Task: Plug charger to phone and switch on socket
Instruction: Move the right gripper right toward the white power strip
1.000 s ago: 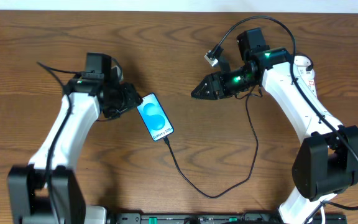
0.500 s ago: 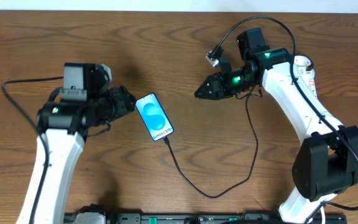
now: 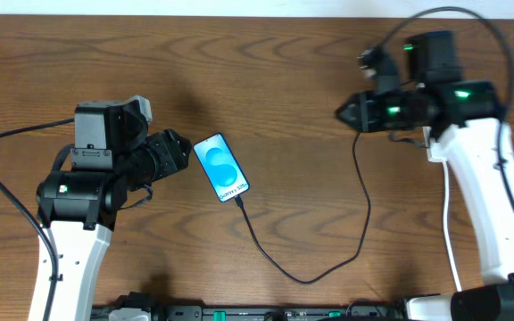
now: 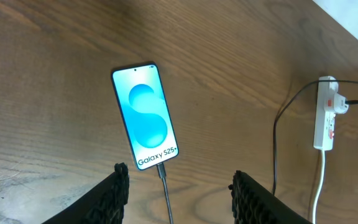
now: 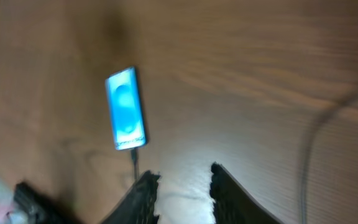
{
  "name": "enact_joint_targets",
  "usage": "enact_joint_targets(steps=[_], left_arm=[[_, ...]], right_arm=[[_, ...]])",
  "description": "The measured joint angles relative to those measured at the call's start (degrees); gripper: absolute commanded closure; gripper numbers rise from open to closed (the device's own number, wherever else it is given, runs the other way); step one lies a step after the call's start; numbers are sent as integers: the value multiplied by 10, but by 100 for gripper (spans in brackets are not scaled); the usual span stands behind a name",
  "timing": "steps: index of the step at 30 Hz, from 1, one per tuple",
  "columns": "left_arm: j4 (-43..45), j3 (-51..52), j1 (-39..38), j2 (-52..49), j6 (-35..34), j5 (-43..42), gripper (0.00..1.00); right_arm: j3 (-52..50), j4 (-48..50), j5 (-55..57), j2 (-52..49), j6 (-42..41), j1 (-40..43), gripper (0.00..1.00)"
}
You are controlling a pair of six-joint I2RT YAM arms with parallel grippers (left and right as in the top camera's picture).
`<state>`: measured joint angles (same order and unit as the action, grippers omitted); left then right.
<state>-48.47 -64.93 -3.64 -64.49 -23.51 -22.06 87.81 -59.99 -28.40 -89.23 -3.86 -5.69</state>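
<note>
Charger point(image 3: 309, 282) looks plugged into the phone point(image 3: 221, 168), left of tabletop point(image 3: 266, 71) centre. The left tool point(image 4: 179, 173) and right tool point(image 5: 184, 171) are both released, empty. Next, I reckon, the right one flicks on the socket point(image 4: 325, 118) toward the right edge.

You have a brown wood-grain surface point(image 3: 275, 80) filling the overhead view. At 12 o'clock a pale strip point(image 3: 239, 7) runs along its far edge. At 6 o'clock a dark rail point(image 3: 266, 313) with small green marks lines the near edge.
</note>
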Motion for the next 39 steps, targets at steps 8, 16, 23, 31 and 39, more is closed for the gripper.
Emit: enact_joint_targets(steps=[8, 16, 23, 31, 39], left_arm=[[0, 0, 0, 0, 5, 3, 22], [-1, 0, 0, 0, 8, 4, 8], [-1, 0, 0, 0, 8, 4, 7], [-1, 0, 0, 0, 8, 4, 7], [-2, 0, 0, 0, 8, 4, 7]], right_arm=[[0, -24, 24, 4, -7, 145, 99], [0, -12, 51, 4, -6, 255, 99], [0, 32, 60, 0, -3, 307, 99], [0, 79, 62, -58, -2, 323, 99], [0, 122, 63, -128, -2, 329, 99]])
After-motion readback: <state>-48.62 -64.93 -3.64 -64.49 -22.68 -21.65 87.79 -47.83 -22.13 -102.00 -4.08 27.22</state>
